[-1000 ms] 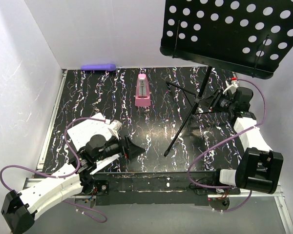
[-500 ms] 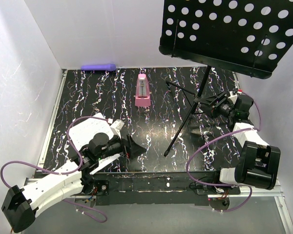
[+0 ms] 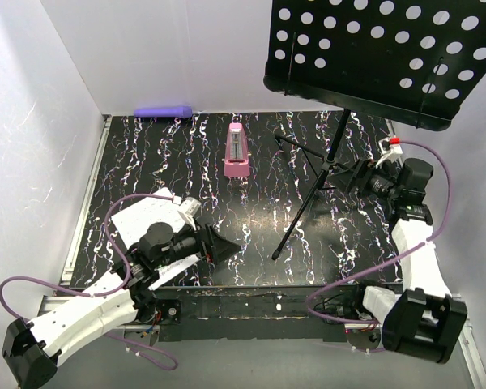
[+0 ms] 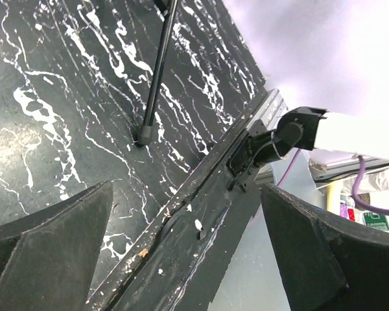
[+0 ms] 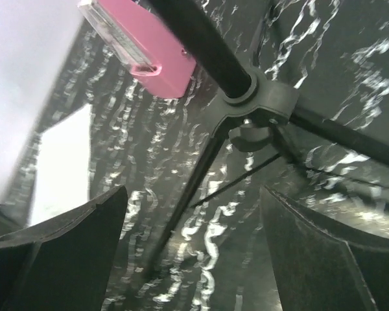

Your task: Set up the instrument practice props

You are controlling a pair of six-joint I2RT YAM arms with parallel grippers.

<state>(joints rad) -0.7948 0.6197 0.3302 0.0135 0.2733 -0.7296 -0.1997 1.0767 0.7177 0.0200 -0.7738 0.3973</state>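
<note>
We saw left hand [image 3: 229, 244] apart, right hand [image 3: 342, 173] apart near stand [image 3: 348, 96] hub; stray nudge could topple stand onto metronome [image 3: 236, 152].

No readable txt, nos. or brand marks in any view. The white sheet-music pages [image 3: 142, 217] show no print that can be made out from the top cam. The pink metronome [image 3: 236, 154] has a face strip, but its markings are too small up top and blurred in the right wrist cam. A green sticker [image 4: 376, 220] sits at the edge of the left wrist view, with its lettering too blurred to read.
</note>
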